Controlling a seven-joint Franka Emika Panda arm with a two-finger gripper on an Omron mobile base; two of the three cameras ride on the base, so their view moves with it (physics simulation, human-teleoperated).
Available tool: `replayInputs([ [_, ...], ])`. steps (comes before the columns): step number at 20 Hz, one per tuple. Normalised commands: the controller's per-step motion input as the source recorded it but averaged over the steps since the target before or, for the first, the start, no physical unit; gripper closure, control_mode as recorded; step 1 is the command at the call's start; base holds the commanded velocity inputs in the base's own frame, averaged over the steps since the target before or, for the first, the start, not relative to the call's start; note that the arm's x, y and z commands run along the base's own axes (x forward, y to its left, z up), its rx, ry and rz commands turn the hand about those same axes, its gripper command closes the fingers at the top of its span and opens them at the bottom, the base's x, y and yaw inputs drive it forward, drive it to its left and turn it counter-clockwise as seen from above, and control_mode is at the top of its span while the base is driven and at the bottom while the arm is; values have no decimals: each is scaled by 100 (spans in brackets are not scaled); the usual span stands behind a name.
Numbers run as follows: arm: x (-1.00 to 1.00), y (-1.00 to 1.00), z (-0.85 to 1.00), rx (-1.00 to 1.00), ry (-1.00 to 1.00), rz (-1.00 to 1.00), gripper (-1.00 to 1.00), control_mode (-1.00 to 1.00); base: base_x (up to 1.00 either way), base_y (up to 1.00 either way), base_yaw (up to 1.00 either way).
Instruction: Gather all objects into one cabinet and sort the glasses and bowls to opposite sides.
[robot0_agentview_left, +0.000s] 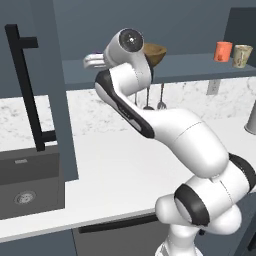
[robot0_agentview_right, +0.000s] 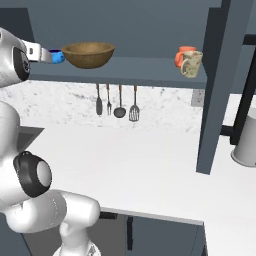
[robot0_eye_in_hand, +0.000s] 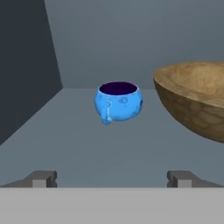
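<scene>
The fingers (robot0_eye_in_hand: 43, 178) stand wide apart and empty, level with the cabinet shelf (robot0_agentview_right: 125, 70), and the small blue mug (robot0_eye_in_hand: 118, 102) lies straight ahead of them, centred between the tips, with the wooden bowl (robot0_eye_in_hand: 194, 98) just beside it on the right. Counted on that shelf: one mug and one bowl at the left end, and two glasses, the orange-red cup (robot0_agentview_right: 184, 54) and the beige mug (robot0_agentview_right: 192, 64), together at the right end.

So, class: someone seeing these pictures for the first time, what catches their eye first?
The white arm reaches up to the open cabinet shelf, its open end effector facing a bright blue mug. Beside that stands a wide wooden bowl; at the shelf's other end sit an orange-red cup and a beige mug.
</scene>
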Motion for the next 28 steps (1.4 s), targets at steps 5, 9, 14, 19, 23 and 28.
replayInputs([
  [5, 26, 1, 0, 0, 0, 0, -100, -100, 0, 0, 0],
  [9, 21, 7, -1, 0, 1, 0, -100, -100, 0, 0, 0],
  [14, 18, 9, -5, 0, 2, 0, -100, -100, 0, 0, 0],
  [19, 25, 17, -9, 0, 2, 0, -100, -100, 0, 0, 0],
  [23, 29, 11, -6, 0, 0, -1, -100, -100, 0, 0, 0],
  [28, 26, 4, -7, 0, 0, -2, -100, -100, 0, 0, 0],
])
